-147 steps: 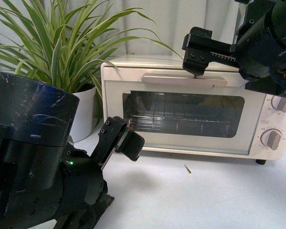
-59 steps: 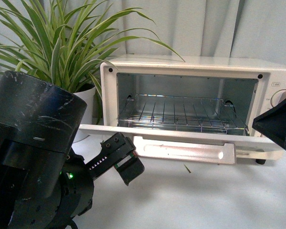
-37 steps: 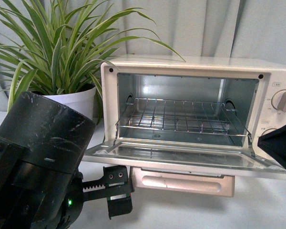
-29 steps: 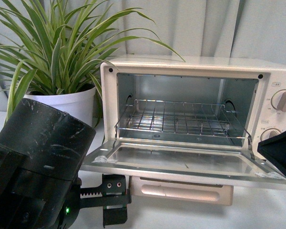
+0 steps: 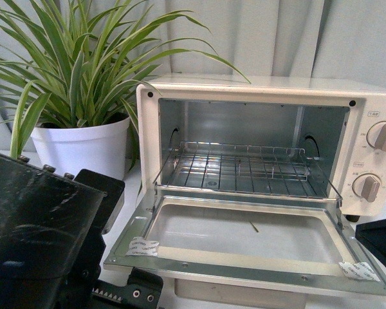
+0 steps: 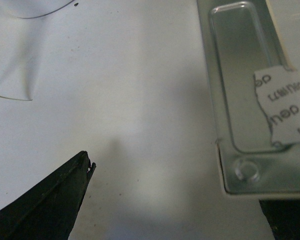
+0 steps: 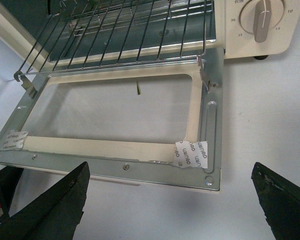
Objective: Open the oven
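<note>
The cream-white oven (image 5: 264, 85) stands open. Its glass-windowed door (image 5: 244, 269) lies folded down flat toward me, and the handle shows below its front edge. The wire rack (image 5: 244, 168) sits in the metal interior, with two beige knobs (image 5: 381, 135) on the right. My left gripper (image 6: 175, 200) is open and empty over the table beside the door's left front corner (image 6: 240, 167). My right gripper (image 7: 167, 200) is open and empty, just in front of the door's front edge (image 7: 115, 161) near its right corner. The rack (image 7: 125, 35) also shows there.
A spider plant in a white pot (image 5: 83, 145) stands left of the oven. My left arm's black body (image 5: 38, 232) fills the lower left of the front view. White stickers (image 5: 141, 246) sit on the door's corners. A small green leaf bit (image 7: 139, 88) shows through the glass.
The door has swung from shut to fully flat. My right gripper has left the handle and dropped low. My left arm has moved closer to the camera, its gripper sinking below the door.
</note>
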Motion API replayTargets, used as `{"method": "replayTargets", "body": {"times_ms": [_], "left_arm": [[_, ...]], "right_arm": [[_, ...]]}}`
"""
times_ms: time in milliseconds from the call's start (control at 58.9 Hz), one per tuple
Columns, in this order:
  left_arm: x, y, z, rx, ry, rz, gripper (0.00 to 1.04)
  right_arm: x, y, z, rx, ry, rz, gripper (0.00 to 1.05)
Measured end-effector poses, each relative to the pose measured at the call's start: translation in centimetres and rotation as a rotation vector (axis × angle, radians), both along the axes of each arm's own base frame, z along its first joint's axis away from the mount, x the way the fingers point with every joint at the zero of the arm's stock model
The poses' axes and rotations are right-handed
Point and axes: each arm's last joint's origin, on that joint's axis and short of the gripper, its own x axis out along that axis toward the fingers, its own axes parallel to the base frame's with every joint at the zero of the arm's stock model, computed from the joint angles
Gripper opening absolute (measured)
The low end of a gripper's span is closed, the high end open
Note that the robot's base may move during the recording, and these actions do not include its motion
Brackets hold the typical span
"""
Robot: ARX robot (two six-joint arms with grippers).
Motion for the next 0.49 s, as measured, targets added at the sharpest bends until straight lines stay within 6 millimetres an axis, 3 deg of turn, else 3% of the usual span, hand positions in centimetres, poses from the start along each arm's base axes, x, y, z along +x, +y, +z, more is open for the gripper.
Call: {"method": "replayTargets", "body": {"times_ms": [170, 272, 492], "left_arm": [[-2.0, 0.7, 0.3, -0.009, -0.001, -0.054, 0.98], [-4.2, 1.3, 0.5, -0.025, -0.005, -0.093, 0.98], [-9.1, 3.9, 3.4, -0.151, -0.195, -0.102, 0.98]], "right_arm": [[-1.3, -1.1, -0.3, -0.008, -0.006, 0.015, 0.95], [-2.6, -1.7, -0.4, -0.026, -0.023, 0.038, 0.95], [-6.8, -2.7, -1.7, -0.115, -0.099, 0.092, 0.95]]}}
